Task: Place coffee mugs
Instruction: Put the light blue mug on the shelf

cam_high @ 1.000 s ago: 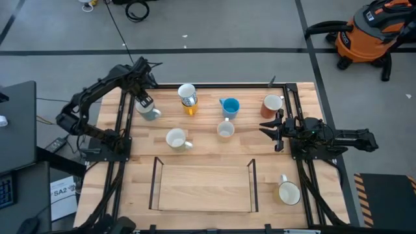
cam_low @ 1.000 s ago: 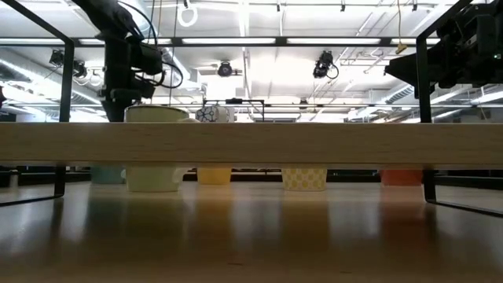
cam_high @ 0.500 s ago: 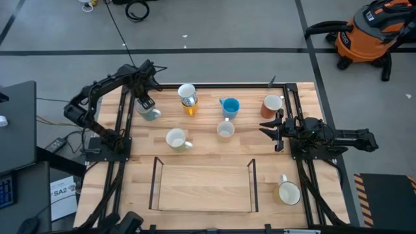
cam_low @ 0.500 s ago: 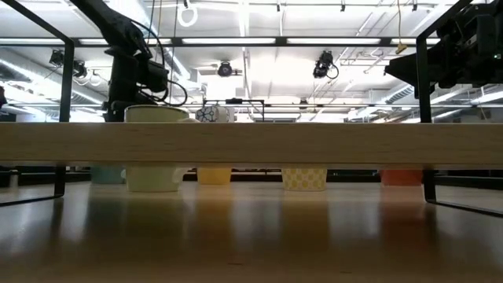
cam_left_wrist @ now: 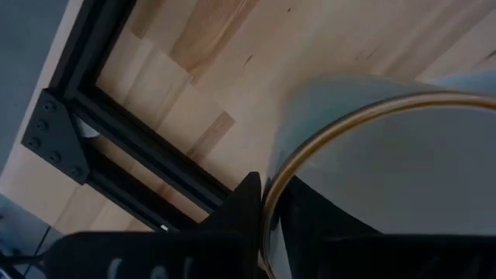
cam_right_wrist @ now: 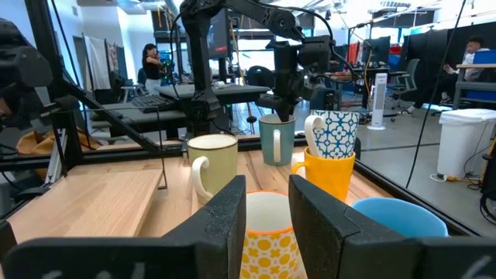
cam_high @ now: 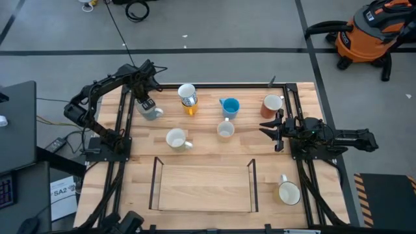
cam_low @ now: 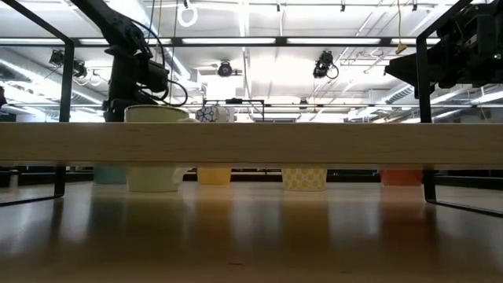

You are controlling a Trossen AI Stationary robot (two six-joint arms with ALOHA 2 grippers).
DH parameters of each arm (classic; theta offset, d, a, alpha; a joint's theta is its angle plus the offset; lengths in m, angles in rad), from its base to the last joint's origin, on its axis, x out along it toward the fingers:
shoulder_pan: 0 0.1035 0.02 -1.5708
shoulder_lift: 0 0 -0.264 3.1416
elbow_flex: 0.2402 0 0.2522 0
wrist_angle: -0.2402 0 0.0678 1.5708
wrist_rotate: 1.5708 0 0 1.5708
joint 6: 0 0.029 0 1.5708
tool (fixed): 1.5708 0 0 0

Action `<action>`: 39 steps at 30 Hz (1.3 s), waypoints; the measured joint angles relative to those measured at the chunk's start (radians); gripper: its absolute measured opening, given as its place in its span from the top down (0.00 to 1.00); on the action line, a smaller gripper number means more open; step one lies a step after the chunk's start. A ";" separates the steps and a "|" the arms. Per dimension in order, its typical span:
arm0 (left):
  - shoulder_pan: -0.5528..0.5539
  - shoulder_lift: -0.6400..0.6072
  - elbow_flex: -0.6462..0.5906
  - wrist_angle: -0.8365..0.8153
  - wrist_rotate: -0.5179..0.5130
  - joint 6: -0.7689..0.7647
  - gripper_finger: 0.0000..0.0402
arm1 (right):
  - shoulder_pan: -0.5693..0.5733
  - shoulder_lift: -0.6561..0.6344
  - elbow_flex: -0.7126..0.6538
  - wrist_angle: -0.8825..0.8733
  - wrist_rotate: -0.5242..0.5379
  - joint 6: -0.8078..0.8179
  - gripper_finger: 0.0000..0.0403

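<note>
eight coffee mugs (cam_high: 226,130) counted on the table (cam_high: 205,188); pale blue-grey mug (cam_high: 151,112) stood upright at the far left corner, directly beneath the left gripper (cam_high: 144,103), fingers apparently pinching its rim; right gripper (cam_high: 272,130) waited parted, well apart, far less near

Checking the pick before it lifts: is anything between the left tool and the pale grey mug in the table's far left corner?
Nothing visible. The left tool is already on the pale grey mug, its fingers straddling the rim, one inside and one outside. The nearest neighbour, the patterned mug, stands apart from it.
</note>
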 joint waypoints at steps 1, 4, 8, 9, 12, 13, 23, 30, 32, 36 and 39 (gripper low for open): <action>0.001 0.001 0.003 -0.004 0.000 -0.001 0.90 | 0.000 0.000 0.000 0.000 0.000 0.000 0.74; -0.002 0.006 0.036 -0.038 -0.014 0.000 0.90 | 0.000 0.000 0.000 0.000 0.000 0.000 0.74; -0.013 0.007 0.120 -0.102 -0.043 -0.008 0.92 | 0.000 0.000 0.000 0.000 0.000 0.000 0.74; -0.015 0.007 0.143 -0.118 -0.038 -0.009 0.93 | 0.000 0.000 0.000 0.000 0.000 0.000 0.74; -0.033 0.007 0.221 -0.169 -0.032 -0.009 0.93 | 0.000 0.000 0.000 0.000 0.000 0.000 0.74; -0.043 0.007 0.247 -0.186 -0.027 -0.010 0.93 | 0.000 0.000 0.000 0.000 0.000 0.000 0.74; -0.228 0.006 0.550 -0.441 -0.018 -0.091 0.93 | 0.000 0.000 0.000 0.000 0.000 0.000 0.74; -0.476 -0.010 0.720 -0.484 0.082 -0.261 0.93 | 0.000 0.000 0.000 0.000 0.000 0.000 0.74; -0.564 -0.013 0.748 -0.491 0.122 -0.306 0.93 | 0.000 0.000 0.000 0.000 0.000 0.000 0.74; -0.748 -0.012 0.764 -0.489 0.138 -0.424 0.93 | 0.000 0.000 0.000 0.000 0.000 0.000 0.74; -0.884 -0.009 0.764 -0.493 0.138 -0.522 0.93 | 0.000 0.000 0.000 0.000 0.000 0.000 0.74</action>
